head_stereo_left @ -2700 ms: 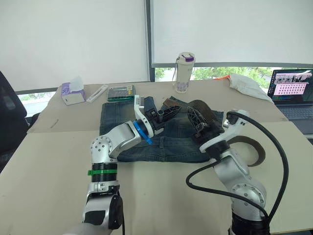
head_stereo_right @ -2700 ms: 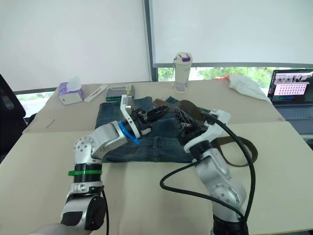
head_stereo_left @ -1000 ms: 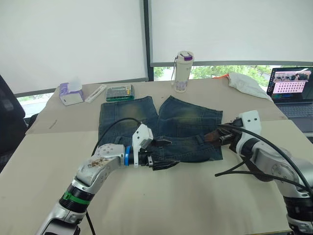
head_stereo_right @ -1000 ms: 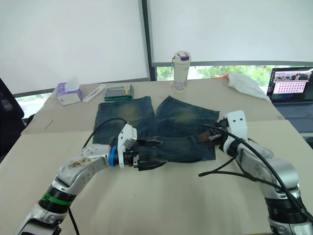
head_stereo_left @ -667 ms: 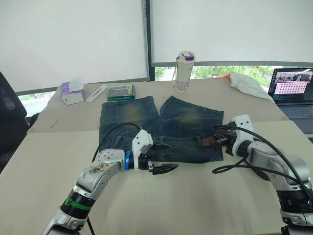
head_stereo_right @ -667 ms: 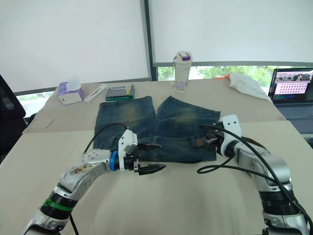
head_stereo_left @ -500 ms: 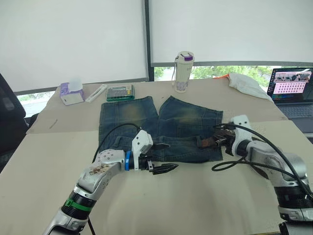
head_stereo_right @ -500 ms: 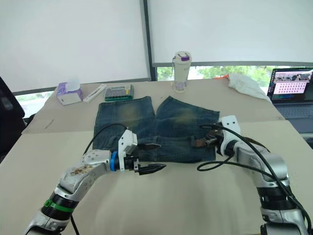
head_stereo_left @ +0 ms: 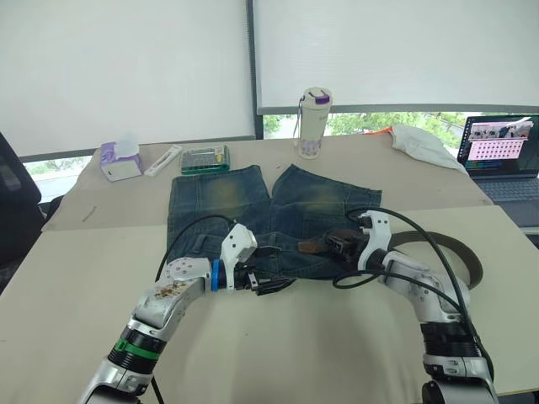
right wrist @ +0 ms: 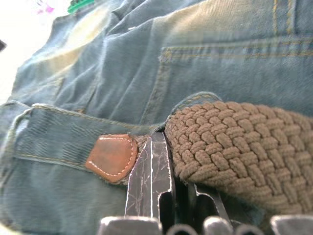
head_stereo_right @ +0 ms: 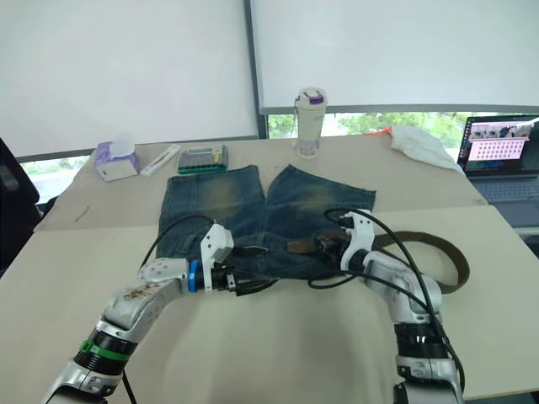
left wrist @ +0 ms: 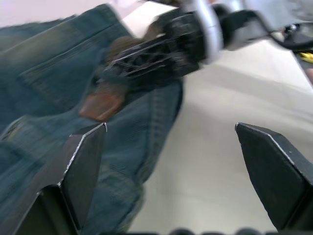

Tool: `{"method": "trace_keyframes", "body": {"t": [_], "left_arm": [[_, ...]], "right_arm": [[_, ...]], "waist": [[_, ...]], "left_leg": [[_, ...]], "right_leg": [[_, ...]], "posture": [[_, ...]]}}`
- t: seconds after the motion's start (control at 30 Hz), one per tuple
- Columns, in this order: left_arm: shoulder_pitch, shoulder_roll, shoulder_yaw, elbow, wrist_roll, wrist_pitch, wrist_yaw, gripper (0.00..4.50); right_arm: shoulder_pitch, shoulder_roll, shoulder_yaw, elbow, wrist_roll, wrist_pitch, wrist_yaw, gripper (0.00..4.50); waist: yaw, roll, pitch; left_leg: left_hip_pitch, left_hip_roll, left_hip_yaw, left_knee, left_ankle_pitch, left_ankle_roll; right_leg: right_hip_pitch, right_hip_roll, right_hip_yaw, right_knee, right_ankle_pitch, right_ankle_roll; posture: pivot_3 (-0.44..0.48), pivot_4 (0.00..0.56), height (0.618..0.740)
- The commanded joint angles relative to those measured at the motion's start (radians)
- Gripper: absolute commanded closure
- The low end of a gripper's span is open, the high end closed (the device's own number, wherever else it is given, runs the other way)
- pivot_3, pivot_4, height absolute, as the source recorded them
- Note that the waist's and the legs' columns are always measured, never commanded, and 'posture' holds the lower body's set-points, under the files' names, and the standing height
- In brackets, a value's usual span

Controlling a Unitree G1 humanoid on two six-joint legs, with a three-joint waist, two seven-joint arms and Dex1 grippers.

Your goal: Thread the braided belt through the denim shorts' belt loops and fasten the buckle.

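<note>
The denim shorts (head_stereo_left: pixel 253 210) lie flat on the table, waistband toward me. My right gripper (head_stereo_left: pixel 326 246) is over the right part of the waistband, shut on the braided belt (right wrist: pixel 234 147) just behind its brown leather tip (right wrist: pixel 112 156). The rest of the belt (head_stereo_left: pixel 461 257) trails in a curve over the table to the right. A denim belt loop (right wrist: pixel 195 98) arches over the belt right at the fingers. My left gripper (head_stereo_left: pixel 285 268) hovers open at the waistband's middle, pointing at the belt tip (left wrist: pixel 100 104) a short way off. The buckle is out of view.
At the table's far edge stand a tissue pack (head_stereo_left: pixel 118 160), a green case (head_stereo_left: pixel 207 159) and a bottle with a purple lid (head_stereo_left: pixel 313 123). A white cloth (head_stereo_left: pixel 425 143) and a laptop (head_stereo_left: pixel 504 164) are at the far right. Black cables loop beside both arms.
My right gripper has carried the belt tip leftward along the waistband, dragging the strap's curve into view on the right. The left gripper has edged closer to the waistband and stays open.
</note>
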Motion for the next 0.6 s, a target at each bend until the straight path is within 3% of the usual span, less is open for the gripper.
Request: {"method": "trace_keyframes", "body": {"t": [0.03, 0.13, 0.3, 0.47, 0.6], "left_arm": [[-0.038, -0.028, 0.057, 0.006, -0.078, 0.121, 0.027, 0.02], [-0.076, -0.076, 0.119, 0.049, -0.171, 0.255, 0.058, 0.02], [-0.136, -0.138, 0.141, 0.117, -0.219, 0.389, 0.091, 0.02], [-0.198, -0.193, 0.185, 0.181, -0.251, 0.47, 0.138, 0.02], [-0.267, -0.247, 0.242, 0.245, -0.295, 0.514, 0.164, 0.02]], "right_arm": [[0.024, 0.072, -0.08, -0.087, 0.108, 0.036, -0.038, 4.5], [0.056, 0.152, -0.18, -0.137, 0.225, 0.055, -0.089, 4.5], [0.136, 0.237, -0.278, -0.298, 0.447, 0.062, -0.168, 4.5], [0.2, 0.242, -0.246, -0.402, 0.555, 0.055, -0.222, 4.5], [0.235, 0.211, -0.179, -0.457, 0.544, 0.047, -0.241, 4.5]], "waist": [[-0.003, 0.0, 0.0], [-0.01, 0.0, 0.0], [-0.015, 0.001, -0.001], [-0.016, 0.002, -0.001], [-0.016, 0.002, -0.002]], "left_leg": [[0.0, 0.0, 0.0, 0.0, 0.0, 0.0], [-0.001, 0.0, 0.0, 0.0, 0.0, 0.0], [-0.003, 0.0, 0.0, 0.001, 0.001, -0.001], [-0.003, 0.0, 0.0, 0.0, 0.001, -0.002], [-0.003, 0.0, 0.001, 0.0, 0.001, -0.002]], "right_leg": [[0.0, 0.0, 0.0, 0.001, 0.0, 0.0], [-0.002, 0.0, 0.0, 0.005, 0.0, 0.0], [-0.008, 0.0, 0.001, 0.013, 0.0, 0.0], [-0.009, 0.0, 0.002, 0.014, 0.0, 0.0], [-0.01, 0.001, 0.002, 0.015, 0.0, 0.0]], "posture": [[0.0, 0.15, 0.74], [0.0, 0.15, 0.74], [0.0, 0.15, 0.74], [0.0, 0.15, 0.74], [0.0, 0.15, 0.74]]}}
